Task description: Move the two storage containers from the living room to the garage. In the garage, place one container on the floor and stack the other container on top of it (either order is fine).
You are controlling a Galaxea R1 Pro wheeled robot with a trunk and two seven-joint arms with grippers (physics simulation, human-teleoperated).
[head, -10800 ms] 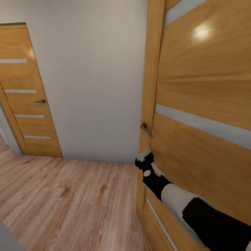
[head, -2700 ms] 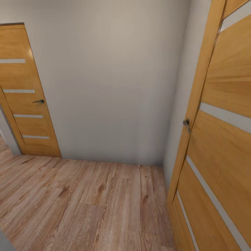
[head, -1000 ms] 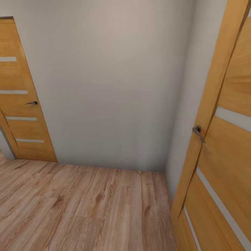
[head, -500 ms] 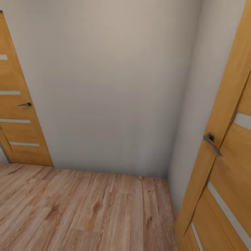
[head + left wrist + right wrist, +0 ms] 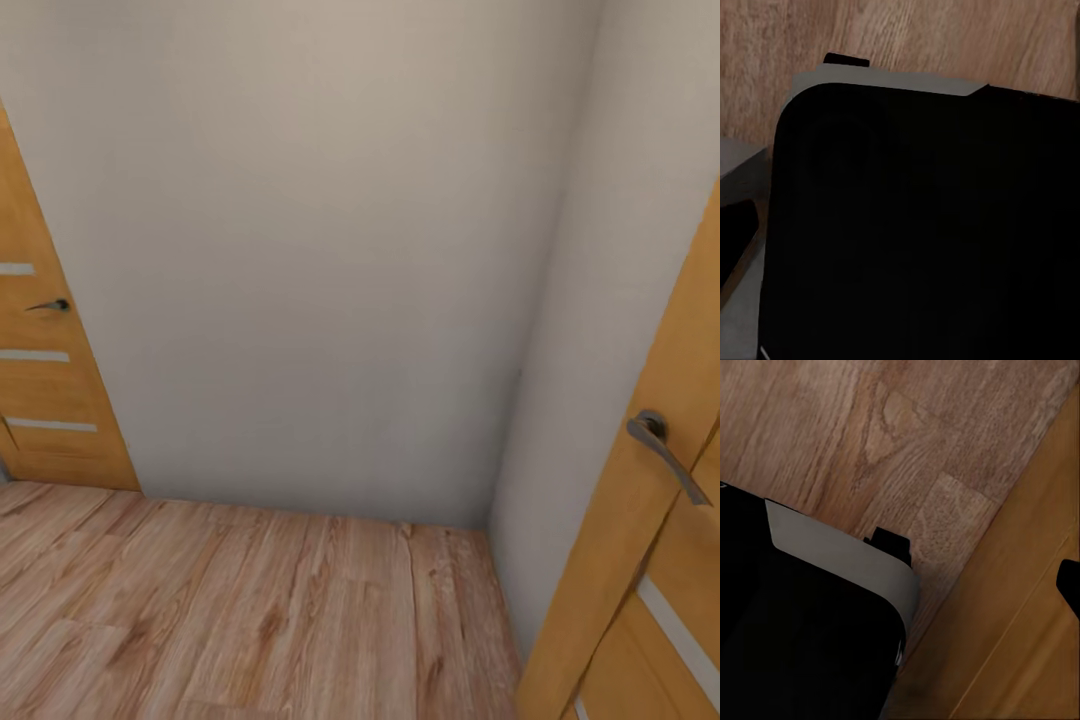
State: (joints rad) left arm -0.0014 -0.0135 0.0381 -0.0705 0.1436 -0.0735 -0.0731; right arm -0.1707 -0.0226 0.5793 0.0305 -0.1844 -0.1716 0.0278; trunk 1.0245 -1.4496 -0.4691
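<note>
Underfoot, light wood plank floor (image 5: 250, 610), with the robot's dark, grey-rimmed base (image 5: 922, 225) over it in both wrist views. At the near right, an orange wooden door (image 5: 660, 560) with grey lever handle (image 5: 665, 450). Beyond, a plain pale wall (image 5: 320, 260). Far left, a second orange door (image 5: 40, 400). Grippers' opening: cannot tell. No storage containers in sight.

We see a matt plaster wall (image 5: 320, 250), a grained wood plank floor (image 5: 250, 620), smooth satin wooden doors (image 5: 640, 560) and a metal handle (image 5: 665, 455).
</note>
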